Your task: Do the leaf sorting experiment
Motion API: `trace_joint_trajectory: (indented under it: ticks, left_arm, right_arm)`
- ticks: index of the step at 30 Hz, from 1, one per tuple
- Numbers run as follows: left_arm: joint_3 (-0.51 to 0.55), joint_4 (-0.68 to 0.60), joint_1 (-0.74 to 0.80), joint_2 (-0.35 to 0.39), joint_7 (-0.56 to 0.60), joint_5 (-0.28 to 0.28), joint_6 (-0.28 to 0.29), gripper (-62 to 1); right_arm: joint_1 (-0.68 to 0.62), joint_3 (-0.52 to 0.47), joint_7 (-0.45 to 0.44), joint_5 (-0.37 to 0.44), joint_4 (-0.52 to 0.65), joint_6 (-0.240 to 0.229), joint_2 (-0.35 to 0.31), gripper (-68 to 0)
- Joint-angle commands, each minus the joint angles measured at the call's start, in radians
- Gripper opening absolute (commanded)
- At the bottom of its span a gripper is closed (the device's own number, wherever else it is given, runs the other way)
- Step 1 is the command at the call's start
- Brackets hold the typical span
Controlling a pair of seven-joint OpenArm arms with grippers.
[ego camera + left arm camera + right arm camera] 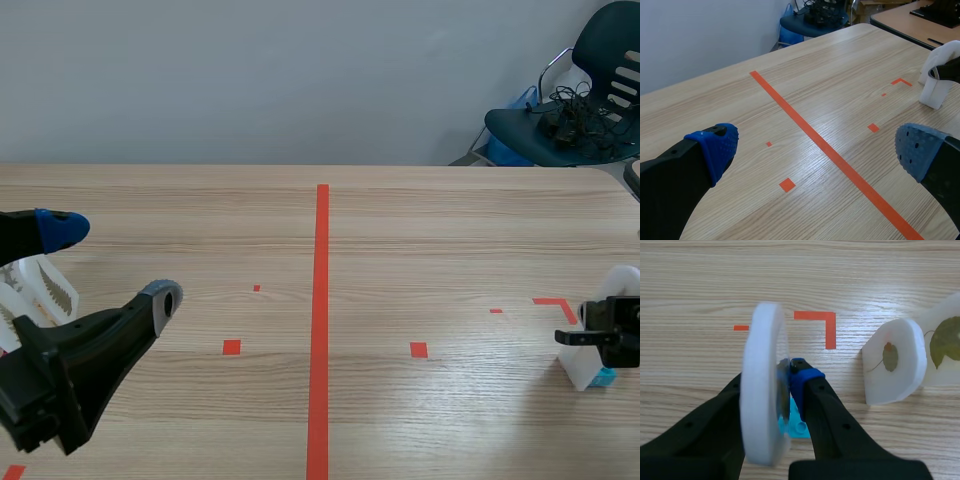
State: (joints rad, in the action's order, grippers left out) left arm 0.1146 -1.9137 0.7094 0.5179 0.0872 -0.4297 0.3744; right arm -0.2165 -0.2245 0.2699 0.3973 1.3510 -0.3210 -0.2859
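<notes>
Leaf disc (760,340) is being clamped upright in the right gripper (774,382), likely for sorting beside two other leaf discs (892,362), while the left gripper (815,149) is hovering, fingers apart.

Head count at the table: threes, twos and ones

And the tally came in: one white disc (762,390), a second (892,362), a third (946,347) — three at the right; two leaves (890,356) (944,340) showed on them, while the edge-on disc's face could not be read; one cyan block (796,426); one group of white leaf pieces at the left; two grippers, the left gripper (815,150) and the right gripper (771,377), two fingers apiece — four fingers; two wooden tables, the near table (840,75) and the far table (905,22); one dark chair (585,110); one long orange-red tape line (322,300).
</notes>
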Motion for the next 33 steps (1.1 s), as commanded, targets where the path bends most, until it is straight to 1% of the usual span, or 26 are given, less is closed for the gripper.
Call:
trace_joint_trajectory:
  ticks: [1, 7, 12, 15, 18, 22, 24, 26, 30, 33]
  left_arm:
    - [0.003, -0.01, 0.002, -0.007, 0.017, -0.006, 0.002, 1.4]
    - [0.003, -0.01, 0.002, -0.007, 0.018, -0.006, 0.002, 1.4]
    - [0.003, -0.01, 0.002, -0.007, 0.018, -0.006, 0.002, 1.4]
    - [0.003, -0.01, 0.002, -0.007, 0.018, -0.006, 0.002, 1.4]
    - [0.003, -0.01, 0.002, -0.007, 0.018, -0.006, 0.002, 1.4]
    - [0.003, -0.01, 0.002, -0.007, 0.018, -0.006, 0.002, 1.4]
    - [0.003, -0.01, 0.002, -0.007, 0.018, -0.006, 0.002, 1.4]
    - [0.003, -0.01, 0.002, -0.007, 0.018, -0.006, 0.002, 1.4]
    - [0.003, -0.01, 0.002, -0.007, 0.018, -0.006, 0.002, 1.4]
    - [0.003, -0.01, 0.002, -0.007, 0.018, -0.006, 0.002, 1.4]
  right_arm:
    - [0.035, -0.019, -0.006, 0.0, 0.011, 0.0, -0.014, -65.8]
    - [0.086, -0.073, -0.03, 0.0, -0.056, 0.0, -0.044, -65.8]
    - [0.101, -0.08, -0.045, 0.0, -0.104, 0.0, -0.075, -65.7]
    - [0.1, -0.08, -0.048, 0.0, -0.113, 0.0, -0.077, -63.2]
    - [0.1, -0.079, -0.048, 0.0, -0.114, 0.0, -0.077, -56.5]
    - [0.1, -0.079, -0.047, -0.001, -0.114, 0.0, -0.077, -50.6]
    - [0.1, -0.08, -0.048, 0.0, -0.113, -0.001, -0.077, -46.1]
    - [0.1, -0.082, -0.051, 0.0, -0.113, -0.023, -0.077, -40.1]
    - [0.1, -0.116, -0.051, 0.003, -0.077, -0.096, -0.077, -24.4]
    - [0.1, -0.154, -0.021, 0.05, -0.007, -0.109, -0.081, -16.9]
